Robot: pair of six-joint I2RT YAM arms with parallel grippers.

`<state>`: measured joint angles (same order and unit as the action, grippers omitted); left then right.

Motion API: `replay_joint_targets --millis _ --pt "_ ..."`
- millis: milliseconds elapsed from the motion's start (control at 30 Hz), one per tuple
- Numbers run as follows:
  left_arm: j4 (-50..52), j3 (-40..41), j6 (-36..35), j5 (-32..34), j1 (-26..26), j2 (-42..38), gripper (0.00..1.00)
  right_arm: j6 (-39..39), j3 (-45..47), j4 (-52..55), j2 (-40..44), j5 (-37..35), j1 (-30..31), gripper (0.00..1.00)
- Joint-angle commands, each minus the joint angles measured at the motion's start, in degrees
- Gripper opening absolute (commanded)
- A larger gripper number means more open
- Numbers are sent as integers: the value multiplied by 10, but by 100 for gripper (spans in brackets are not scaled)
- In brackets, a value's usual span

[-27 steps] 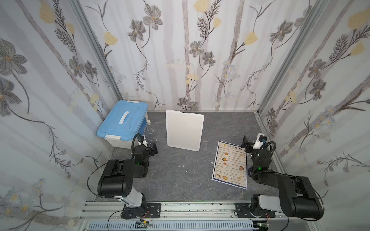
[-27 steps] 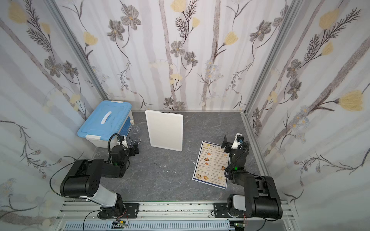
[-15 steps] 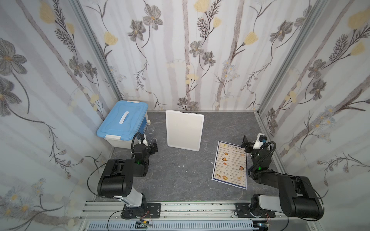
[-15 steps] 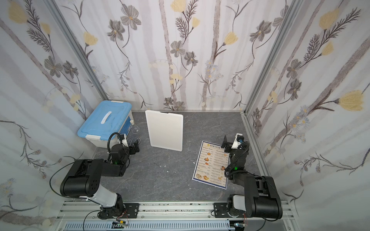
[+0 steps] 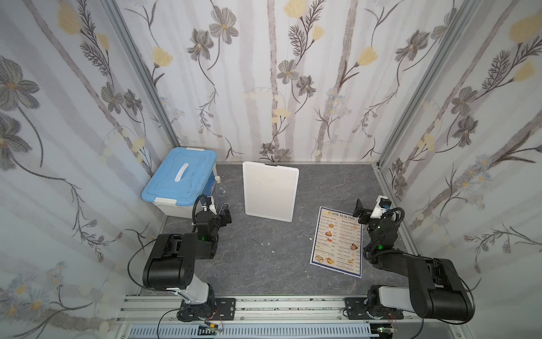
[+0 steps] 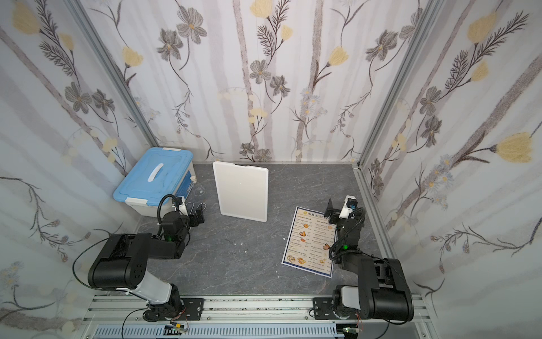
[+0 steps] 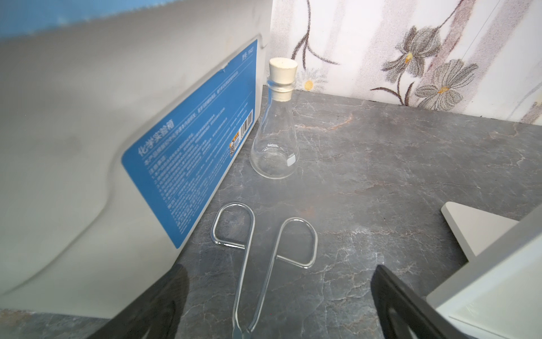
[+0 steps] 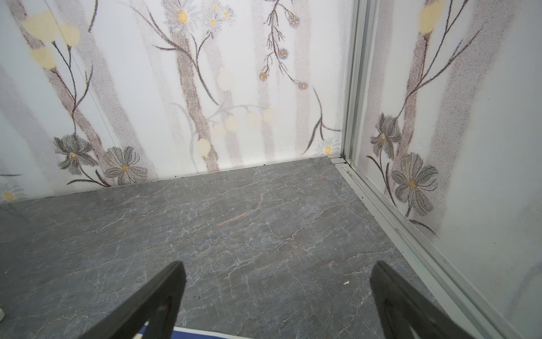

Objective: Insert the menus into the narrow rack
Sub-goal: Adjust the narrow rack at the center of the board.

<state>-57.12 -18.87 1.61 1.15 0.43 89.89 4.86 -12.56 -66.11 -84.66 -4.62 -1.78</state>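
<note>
The menus are one white, blue-bordered "DIM SUM INN" sheet [image 5: 337, 240] [image 6: 311, 242], lying flat on the grey table at the right. The narrow rack [image 5: 269, 190] [image 6: 240, 190], an upright white panel with rounded corners, stands at the back centre. My right gripper [image 5: 366, 210] [image 6: 337, 210] [image 8: 277, 267] hovers open over the menu's far end. The right wrist view shows only the menu's blue edge [image 8: 205, 334], with bare table between the fingers. My left gripper [image 5: 218, 212] [image 6: 193, 215] [image 7: 280, 273] is open and holds nothing. It sits left of the rack, whose corner [image 7: 475, 232] shows beside it.
A blue-lidded storage box [image 5: 180, 179] stands at the back left, close to my left gripper. A corked glass flask [image 7: 275, 141] [image 5: 220, 189] stands beside it. Metal tongs [image 7: 264, 249] lie on the table under the left jaws. Flowered walls enclose three sides.
</note>
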Motion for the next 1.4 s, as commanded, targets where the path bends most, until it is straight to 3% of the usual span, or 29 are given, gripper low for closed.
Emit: replay_joint_targets --millis 0,100,200,333,400,500,633,700,767,833,933,1033,1067,1200,1267,1367 --pt "-13 -4 -7 -9 0 0 100 -1 -2 -20 2 -6 1 100" --pt "-4 1 -5 -4 -1 -23 100 0 -10 -7 15 -42 8 100" --pt "101 -27 -23 4 -15 -79 100 23 -103 214 84 -81 13 100" --pt "177 -42 -53 85 -70 -155 100 60 -232 417 57 3 15 100" --pt "197 -39 -16 100 -76 -203 100 84 -289 495 25 27 16 100" --pt "299 -59 50 69 -78 -276 100 129 -283 499 21 72 13 100" --pt "369 -52 99 3 -84 -372 100 162 -250 448 31 243 17 100" --pt "361 -30 97 -19 -98 -416 100 152 -263 468 24 267 41 100" --pt "344 -3 110 -22 -108 -455 100 110 -279 497 31 220 100 100" --pt "331 12 121 -39 -109 -466 100 84 -297 517 33 155 149 100" --pt "324 8 118 -80 -122 -454 100 115 -327 516 16 191 154 100" --pt "305 3 118 -120 -138 -438 100 146 -368 509 -40 381 117 100" --pt "286 8 126 -132 -141 -432 100 149 -377 511 -52 411 114 99" --pt "206 12 159 -219 -153 -389 100 83 -364 530 -17 251 171 100" --pt "190 -2 172 -253 -160 -357 100 72 -357 526 -8 238 188 100" --pt "222 -24 170 -249 -162 -336 100 49 -352 515 -13 234 213 100"
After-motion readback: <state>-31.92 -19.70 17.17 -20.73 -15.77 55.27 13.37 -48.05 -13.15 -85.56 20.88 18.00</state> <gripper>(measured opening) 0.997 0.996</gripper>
